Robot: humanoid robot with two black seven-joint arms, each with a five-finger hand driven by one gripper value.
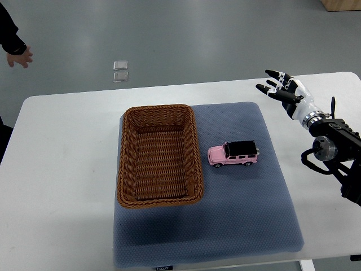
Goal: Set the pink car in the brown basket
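The pink car (233, 154) with a black roof sits on the blue mat (254, 226), just to the right of the brown basket (159, 156), not touching it. The right hand (283, 90) is up at the far right, over the white table (56, 169), well apart from the car. Its fingers are spread out and hold nothing. A person's hand (20, 57) shows at the far left corner.
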